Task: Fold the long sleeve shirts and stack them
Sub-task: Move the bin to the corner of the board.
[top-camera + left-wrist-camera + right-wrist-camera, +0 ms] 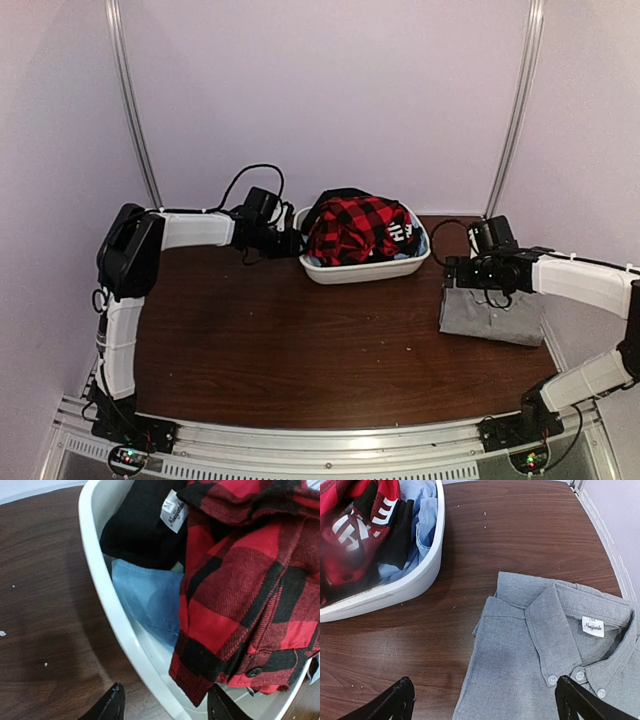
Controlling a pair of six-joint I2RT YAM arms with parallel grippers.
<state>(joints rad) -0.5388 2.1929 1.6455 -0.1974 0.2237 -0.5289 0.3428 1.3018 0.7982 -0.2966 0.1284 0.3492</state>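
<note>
The red-and-black check flannel shirt lies heaped in a white tub at the back of the table. In the left wrist view a corner of the flannel lies just inside the tub's rim. My left gripper is open, its jaws astride that rim and the shirt corner, gripping nothing. The grey shirt lies folded on the table at the right, collar and white label up. Just above it my right gripper hovers wide open, one finger over bare wood and the other over the shirt.
The tub also holds a light blue garment and a black one with a white label. The table's right edge and rail run close to the right of the grey shirt. Brown tabletop spreads in front of the tub.
</note>
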